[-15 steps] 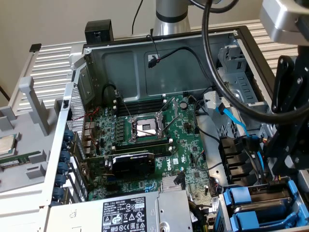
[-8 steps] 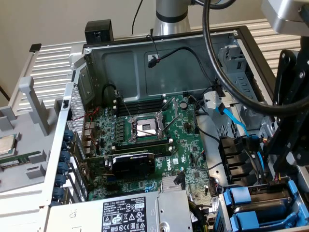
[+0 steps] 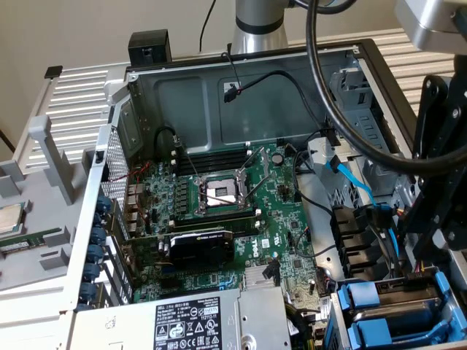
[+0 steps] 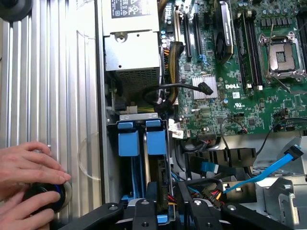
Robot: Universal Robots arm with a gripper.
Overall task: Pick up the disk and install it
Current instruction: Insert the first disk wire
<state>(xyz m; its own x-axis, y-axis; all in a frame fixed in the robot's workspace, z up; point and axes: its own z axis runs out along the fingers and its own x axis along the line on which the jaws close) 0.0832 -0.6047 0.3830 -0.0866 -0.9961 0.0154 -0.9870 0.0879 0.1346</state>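
Open computer case with the arm's hand at the drive cage.

- **Case:** the case lies open on the worktop. The motherboard is exposed, with the empty processor socket near the centre of the exterior view.
- **Power supply:** the grey power supply with its black-and-white label sits at the lower middle.
- **Drive cage:** the cage, with its blue carrier tabs, occupies the lower right corner.
- **Hand:** the black hand hangs at the exterior view's right edge, just above the cage. Whether it is open or closed cannot be told.
- **Disk:** in the wrist view the hand sits directly over the disk. The disk appears edge-on as a dark slab standing in the cage beside the blue tabs.
- **Cable:** a blue data cable lies loose near the cage.
- **Person:** a person's hand rests on a round black object on the ribbed worktop outside the case.
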